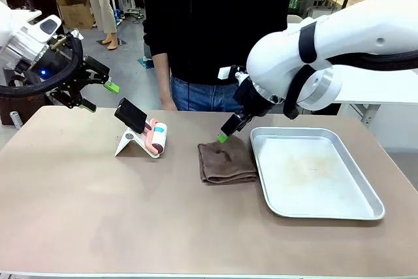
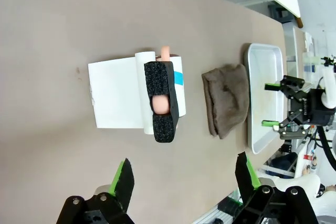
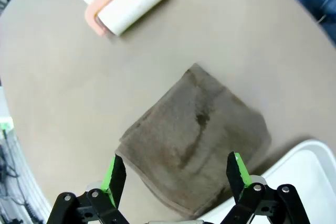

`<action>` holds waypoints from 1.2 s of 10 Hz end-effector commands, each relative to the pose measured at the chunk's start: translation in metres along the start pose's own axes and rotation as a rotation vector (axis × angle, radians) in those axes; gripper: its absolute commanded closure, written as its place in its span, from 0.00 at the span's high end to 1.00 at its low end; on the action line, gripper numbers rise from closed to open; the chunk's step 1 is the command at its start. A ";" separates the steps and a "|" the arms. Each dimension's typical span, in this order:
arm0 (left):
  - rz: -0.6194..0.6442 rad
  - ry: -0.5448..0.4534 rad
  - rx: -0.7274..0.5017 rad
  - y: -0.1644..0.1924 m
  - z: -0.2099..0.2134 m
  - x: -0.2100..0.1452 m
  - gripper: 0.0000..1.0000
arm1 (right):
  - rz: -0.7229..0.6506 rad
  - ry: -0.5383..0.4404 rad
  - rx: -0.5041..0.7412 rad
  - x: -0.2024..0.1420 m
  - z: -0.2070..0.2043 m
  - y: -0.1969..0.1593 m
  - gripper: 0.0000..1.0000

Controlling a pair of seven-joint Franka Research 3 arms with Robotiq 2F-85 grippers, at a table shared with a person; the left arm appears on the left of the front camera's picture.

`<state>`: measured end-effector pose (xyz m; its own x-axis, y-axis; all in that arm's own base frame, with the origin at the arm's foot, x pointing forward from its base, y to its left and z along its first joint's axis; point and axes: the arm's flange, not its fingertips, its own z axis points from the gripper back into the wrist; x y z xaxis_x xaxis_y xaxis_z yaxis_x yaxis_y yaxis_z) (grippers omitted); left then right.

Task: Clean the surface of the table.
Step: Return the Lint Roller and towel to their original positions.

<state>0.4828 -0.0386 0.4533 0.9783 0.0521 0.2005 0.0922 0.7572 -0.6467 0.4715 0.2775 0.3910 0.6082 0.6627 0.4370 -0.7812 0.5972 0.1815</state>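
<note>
The left gripper [image 1: 98, 89] is open, up left of the roller [image 1: 157, 136]. The roller sits on the table [image 1: 98, 207], left of the cloth [image 1: 226, 160]. The right gripper [image 3: 176, 174] hangs open over the cloth, beside the tray [image 1: 313, 171].

Taupe table [image 1: 98, 213] – brown cloth [image 1: 225, 161], silver tray [image 1: 313, 210].

A folded brown cloth [image 1: 226, 161] lies just left of a silver metal tray [image 1: 313, 171], nearly touching its rim. Further left, a lint roller [image 1: 157, 137] with a pink frame leans against a white stand [image 1: 129, 144] with a black foam block [image 1: 130, 114] on top. A person in a black top [image 1: 215, 17] stands behind.
</note>
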 end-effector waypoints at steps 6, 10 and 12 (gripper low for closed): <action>-0.037 0.084 -0.166 0.009 0.069 -0.070 1.00 | -0.397 -0.274 0.142 -0.102 0.128 -0.006 1.00; -0.128 0.172 -0.279 0.036 0.125 -0.145 1.00 | -0.652 -0.421 0.304 -0.215 0.197 -0.022 1.00; -0.173 0.180 -0.345 0.056 0.136 -0.156 1.00 | -0.789 -0.495 0.401 -0.263 0.220 -0.038 1.00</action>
<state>0.3082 0.0743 0.4966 0.9689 -0.1645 0.1851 0.2444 0.5151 -0.8216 0.3451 -0.0056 0.4761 0.9019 -0.1054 0.4188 -0.2901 0.5707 0.7682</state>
